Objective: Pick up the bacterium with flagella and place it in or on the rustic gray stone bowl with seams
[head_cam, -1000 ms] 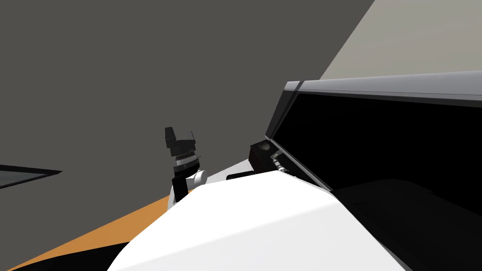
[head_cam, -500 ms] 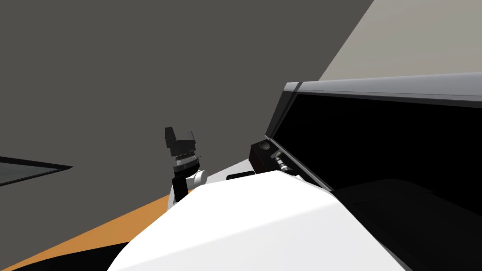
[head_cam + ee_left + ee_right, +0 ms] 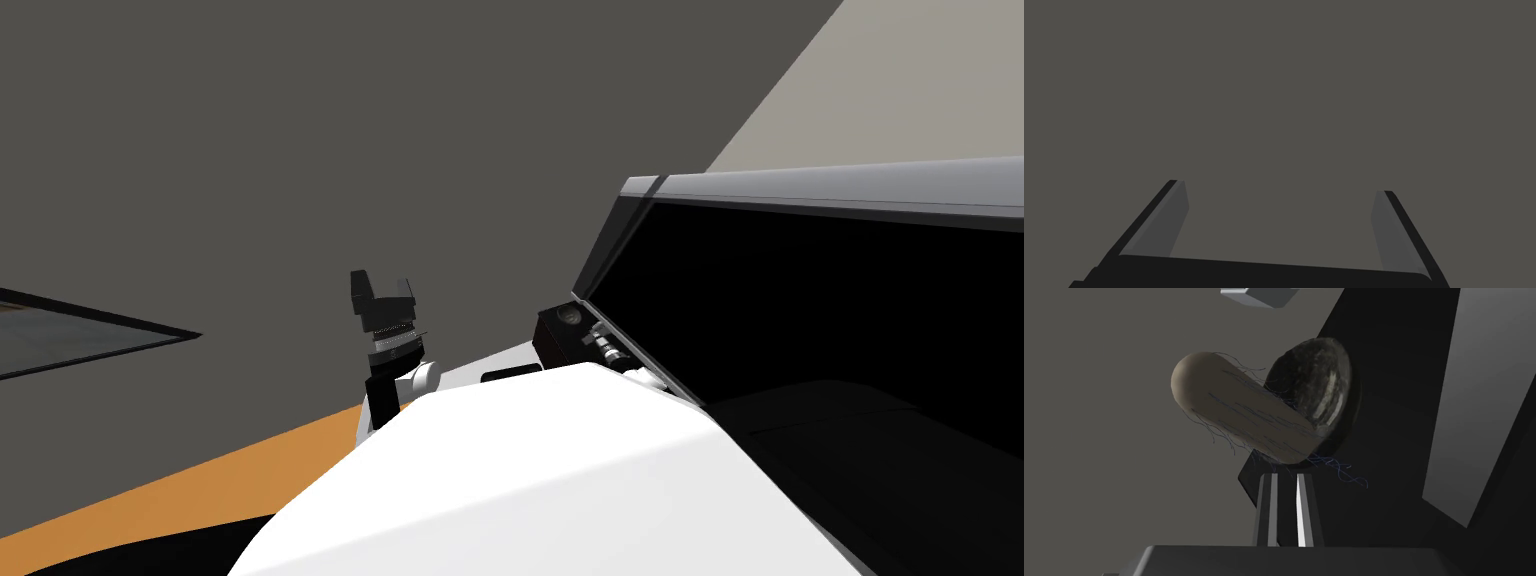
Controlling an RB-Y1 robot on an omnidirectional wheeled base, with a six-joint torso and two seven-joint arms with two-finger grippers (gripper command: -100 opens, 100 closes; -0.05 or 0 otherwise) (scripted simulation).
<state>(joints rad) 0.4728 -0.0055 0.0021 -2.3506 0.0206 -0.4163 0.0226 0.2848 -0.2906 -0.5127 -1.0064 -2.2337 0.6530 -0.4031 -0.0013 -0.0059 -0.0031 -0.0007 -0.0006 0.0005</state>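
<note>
Our right gripper (image 3: 1285, 475) has its fingers drawn narrow, pinching the near end of the tan bacterium (image 3: 1239, 408) (thin blue flagella trail off it). Its near end overlaps the dark stone bowl (image 3: 1322, 380) just behind. Our left gripper (image 3: 1281, 186) is spread wide, holding nothing.
</note>
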